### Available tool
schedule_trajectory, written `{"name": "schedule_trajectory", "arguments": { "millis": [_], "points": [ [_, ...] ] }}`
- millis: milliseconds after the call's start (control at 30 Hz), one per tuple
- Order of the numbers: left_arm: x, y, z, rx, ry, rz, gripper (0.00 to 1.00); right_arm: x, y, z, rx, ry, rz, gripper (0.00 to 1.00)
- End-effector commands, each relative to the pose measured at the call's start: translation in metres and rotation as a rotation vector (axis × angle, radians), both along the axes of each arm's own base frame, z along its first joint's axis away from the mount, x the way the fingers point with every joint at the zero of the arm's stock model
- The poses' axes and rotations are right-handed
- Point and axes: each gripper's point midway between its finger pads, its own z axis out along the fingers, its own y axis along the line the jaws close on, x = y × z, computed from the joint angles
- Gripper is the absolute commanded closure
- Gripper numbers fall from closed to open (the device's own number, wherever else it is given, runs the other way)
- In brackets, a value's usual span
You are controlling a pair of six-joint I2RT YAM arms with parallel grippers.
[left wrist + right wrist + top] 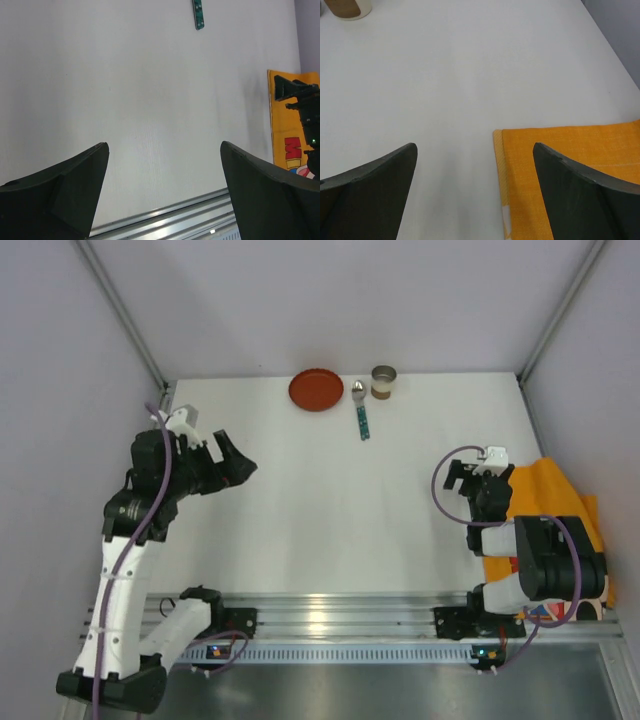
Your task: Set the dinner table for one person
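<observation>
Along the near edge, the ribbed aluminium rail is carrying both arm bases, and the dinner table is stretching away from it as a flat white top between pale lilac walls.

On the near right, an orange cloth placemat is lying on the table against the right wall, partly hidden under the right arm; a printed figure is showing at its near end. The right gripper is hanging just above the placemat's left edge. Its fingers are standing wide apart and gripping nothing, the right one over the orange cloth and the left one over bare white surface.

On the left, a little farther in, the left gripper is hovering over bare tabletop and pointing across toward the right. Its fingers are also spread wide with nothing between them.

At the far edge, three things are sitting in a row, well apart from both grippers. A red plate is lying on the left. A spoon is lying just beside it, its bowl toward the back wall and its green handle pointing nearer. A cup is standing upright just right of the spoon.
</observation>
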Motion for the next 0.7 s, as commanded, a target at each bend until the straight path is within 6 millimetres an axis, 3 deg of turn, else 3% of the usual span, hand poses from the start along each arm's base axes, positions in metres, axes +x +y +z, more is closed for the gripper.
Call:
{"name": "schedule_trajectory", "arguments": {
  "millis": [0, 133, 267, 333, 400, 433, 467, 500, 533, 567, 633, 667],
  "points": [
    [-0.042, 0.023, -0.010, 0.071, 0.127, 0.097, 0.02, 0.012, 0.004, 0.029, -0.003, -0.105, 0.016, 0.00],
    [-0.063, 0.034, -0.018, 0.074, 0.173, 0.168, 0.02, 0.012, 0.004, 0.029, -0.003, -0.105, 0.016, 0.00],
    [-0.071, 0.023, -0.022, 0.037, 0.220, 0.124, 0.02, 0.013, 0.003, 0.029, -0.002, -0.101, 0.013, 0.00],
    [-0.067, 0.019, -0.019, 0.016, 0.213, 0.115, 0.01, 0.014, 0.014, 0.038, -0.002, -0.122, 0.036, 0.00],
    [-0.061, 0.019, -0.014, 0.004, 0.209, 0.128, 0.02, 0.028, 0.024, 0.042, -0.066, 0.021, 0.067, 0.00],
    [-0.056, 0.018, -0.013, -0.010, 0.226, 0.147, 0.01, 0.035, 0.027, 0.059, -0.056, 0.040, 0.056, 0.00],
    [-0.051, 0.018, -0.006, -0.019, 0.221, 0.156, 0.02, 0.052, 0.028, 0.089, -0.032, 0.102, 0.034, 0.00],
    [-0.046, 0.017, -0.005, -0.024, 0.230, 0.167, 0.02, 0.061, 0.035, 0.108, 0.101, 0.107, 0.010, 0.00],
    [-0.036, 0.015, -0.007, -0.027, 0.262, 0.168, 0.01, 0.075, 0.044, 0.113, 0.161, 0.144, 0.028, 0.00],
    [-0.027, 0.013, 0.003, -0.032, 0.240, 0.168, 0.02, 0.090, 0.080, 0.161, 0.238, 0.134, 0.204, 0.00],
    [-0.004, 0.010, -0.001, -0.003, 0.285, 0.170, 0.02, 0.100, 0.131, 0.193, 0.314, 0.119, 0.410, 0.00],
    [0.007, 0.006, 0.019, -0.004, 0.242, 0.170, 0.02, 0.098, 0.156, 0.240, 0.317, 0.048, 0.520, 0.00]
  ]
}}
